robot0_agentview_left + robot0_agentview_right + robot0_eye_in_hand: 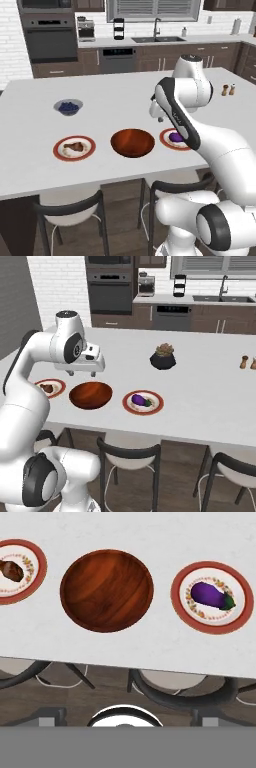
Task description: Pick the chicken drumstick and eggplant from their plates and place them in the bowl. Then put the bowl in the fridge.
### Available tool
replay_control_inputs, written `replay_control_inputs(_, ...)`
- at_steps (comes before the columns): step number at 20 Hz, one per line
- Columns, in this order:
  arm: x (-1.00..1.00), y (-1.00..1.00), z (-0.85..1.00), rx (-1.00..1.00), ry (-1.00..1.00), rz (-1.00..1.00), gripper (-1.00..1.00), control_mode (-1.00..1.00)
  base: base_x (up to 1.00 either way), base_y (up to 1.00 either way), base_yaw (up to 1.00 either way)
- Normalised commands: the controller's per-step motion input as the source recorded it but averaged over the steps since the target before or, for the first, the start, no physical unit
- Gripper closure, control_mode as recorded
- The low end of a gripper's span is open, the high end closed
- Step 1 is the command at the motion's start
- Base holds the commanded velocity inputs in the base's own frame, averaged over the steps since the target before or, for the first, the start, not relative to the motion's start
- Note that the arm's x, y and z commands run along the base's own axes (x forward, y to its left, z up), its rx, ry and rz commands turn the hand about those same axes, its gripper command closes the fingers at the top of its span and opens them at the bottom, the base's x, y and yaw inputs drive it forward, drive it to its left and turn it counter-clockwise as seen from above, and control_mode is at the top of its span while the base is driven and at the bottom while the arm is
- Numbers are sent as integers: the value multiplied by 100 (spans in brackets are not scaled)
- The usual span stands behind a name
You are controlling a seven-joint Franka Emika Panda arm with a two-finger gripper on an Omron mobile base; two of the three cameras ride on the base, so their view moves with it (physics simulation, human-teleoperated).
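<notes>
Bowl: the brown bowl (106, 590) sits near the front edge of the white counter (30, 110), between the two plates. It has nothing in it, so no food is moved yet.
Eggplant: the purple eggplant (212, 596) lies on its plate (180, 607), just to the right of the bowl.
Chicken drumstick: the little brown chicken drumstick (11, 569) lies on the other plate (57, 150), on the bowl's left side.
Gripper: the gripper (80, 374) hangs in the air above the bowl, pointing down. Its fingers stand wide apart and hold nothing. I think it waits up high so it can look down at both foods and choose one.
Blue berries: a small grey bowl of berries (68, 107) sits farther back on the counter.
Plant: a dark pot with a plant (163, 358) stands past the eggplant plate.
Fridge: I cannot see it here.
</notes>
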Motion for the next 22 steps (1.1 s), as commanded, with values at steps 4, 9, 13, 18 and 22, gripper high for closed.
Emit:
replay_control_inputs(4,0,0,0,0,0,0,-100,100,4,35,-6)
replay_control_inputs(9,0,0,0,0,0,0,-100,100,19,88,-9)
replay_control_inputs(13,0,0,0,0,0,0,-100,100,38,41,-2)
replay_control_inputs(18,0,0,0,0,0,0,-100,100,54,-9,1)
replay_control_inputs(22,0,0,0,0,0,0,-100,100,66,-19,4)
